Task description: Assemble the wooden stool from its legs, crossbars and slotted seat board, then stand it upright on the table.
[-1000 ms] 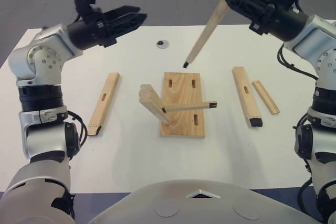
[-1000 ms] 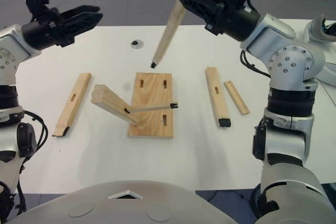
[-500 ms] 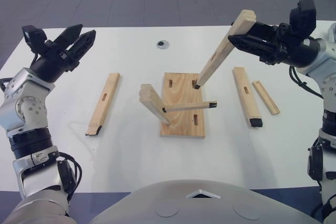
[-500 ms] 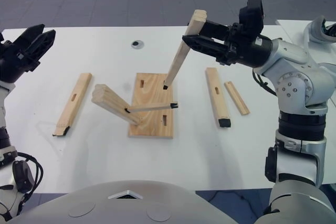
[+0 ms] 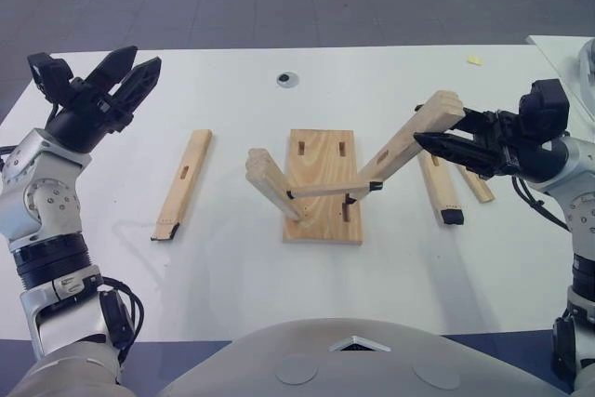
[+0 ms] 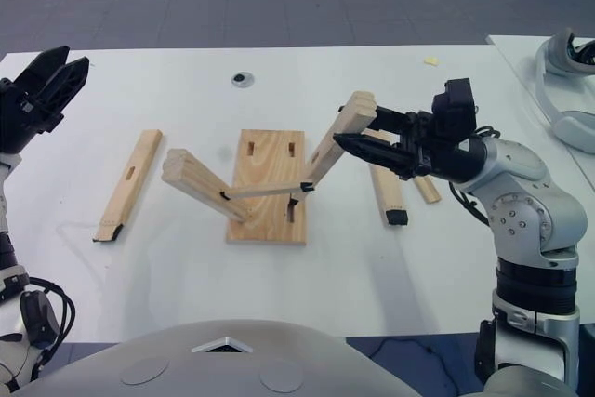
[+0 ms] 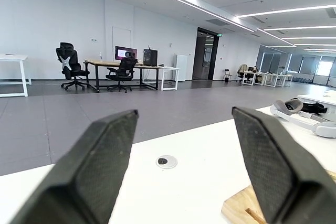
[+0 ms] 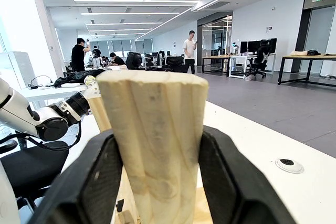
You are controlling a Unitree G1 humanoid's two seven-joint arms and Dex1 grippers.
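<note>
The slotted seat board lies flat at the table's middle. One leg leans out of its near left side, and a thin crossbar runs from that leg to the right. My right gripper is shut on the top of a second leg, which slants down left to the board's near right slot beside the crossbar's end. In the right wrist view the leg's end sits between both fingers. My left gripper is open and held high over the table's far left, its fingers wide apart.
A slotted leg lies left of the board. Another leg and a short crossbar lie to the right, under my right gripper. A round grommet sits at the back and a headset on the neighbouring table.
My right gripper has dropped lower and to the right, tilting the held leg flatter; its foot slid from the board's far right slot to the near right one. The left arm barely moved.
</note>
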